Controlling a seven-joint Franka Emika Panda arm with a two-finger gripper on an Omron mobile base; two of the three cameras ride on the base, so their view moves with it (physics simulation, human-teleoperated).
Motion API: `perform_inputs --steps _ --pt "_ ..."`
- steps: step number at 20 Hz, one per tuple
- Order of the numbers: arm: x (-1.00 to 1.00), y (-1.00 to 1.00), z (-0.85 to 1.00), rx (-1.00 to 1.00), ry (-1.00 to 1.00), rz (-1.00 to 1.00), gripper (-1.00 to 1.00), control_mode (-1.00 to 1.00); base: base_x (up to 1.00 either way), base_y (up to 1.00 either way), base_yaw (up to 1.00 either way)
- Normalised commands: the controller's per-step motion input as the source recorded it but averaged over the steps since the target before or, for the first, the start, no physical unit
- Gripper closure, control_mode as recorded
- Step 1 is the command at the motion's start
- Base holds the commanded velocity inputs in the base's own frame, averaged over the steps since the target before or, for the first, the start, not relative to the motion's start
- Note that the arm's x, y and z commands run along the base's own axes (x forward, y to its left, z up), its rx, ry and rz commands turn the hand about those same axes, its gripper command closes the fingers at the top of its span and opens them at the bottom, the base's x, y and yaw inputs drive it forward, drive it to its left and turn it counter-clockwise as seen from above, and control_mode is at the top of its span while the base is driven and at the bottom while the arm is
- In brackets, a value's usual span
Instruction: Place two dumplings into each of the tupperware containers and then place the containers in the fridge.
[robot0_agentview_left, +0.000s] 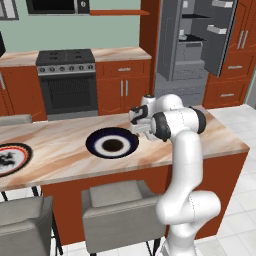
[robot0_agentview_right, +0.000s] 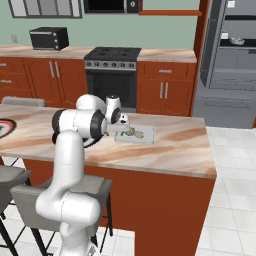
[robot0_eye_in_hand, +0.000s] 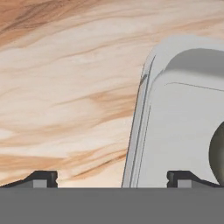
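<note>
Gripper (robot0_eye_in_hand: 112, 178) is low over the island counter (robot0_eye_in_hand: 61, 100) with its tips spread wide, straddling the rim of the pale grey tupperware container (robot0_eye_in_hand: 175, 131). A dumpling (robot0_eye_in_hand: 217, 153) sits inside it. Further back, the fridge (robot0_agentview_right: 231, 60) stands open.

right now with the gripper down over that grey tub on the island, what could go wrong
1. In the hand view the gripper straddles the rim of the pale grey container: one fingertip over the counter, one inside. Closing off-centre might tip or slide it.
2. A dumpling sits near the inner fingertip and could get nudged or squashed.
3. The flat container holds loose dumplings; tilting it on the way to the open fridge could spill them.
</note>
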Motion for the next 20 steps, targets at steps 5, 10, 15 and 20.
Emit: perform_inputs --steps 5,10,15,20 --pt "-0.18 -0.13 -0.22 -0.02 0.04 -0.01 -1.00 -1.00 0.00 0.00 0.00" --pt "-0.15 0.00 -0.25 0.00 0.13 0.00 1.00 -1.00 0.00 0.00 0.00" --pt "-0.03 0.00 -0.01 0.00 0.05 0.00 1.00 -1.00 0.00 0.00 0.00" --pt "0.00 0.00 0.00 0.00 0.00 0.00 1.00 -1.00 0.00 0.00 0.00"
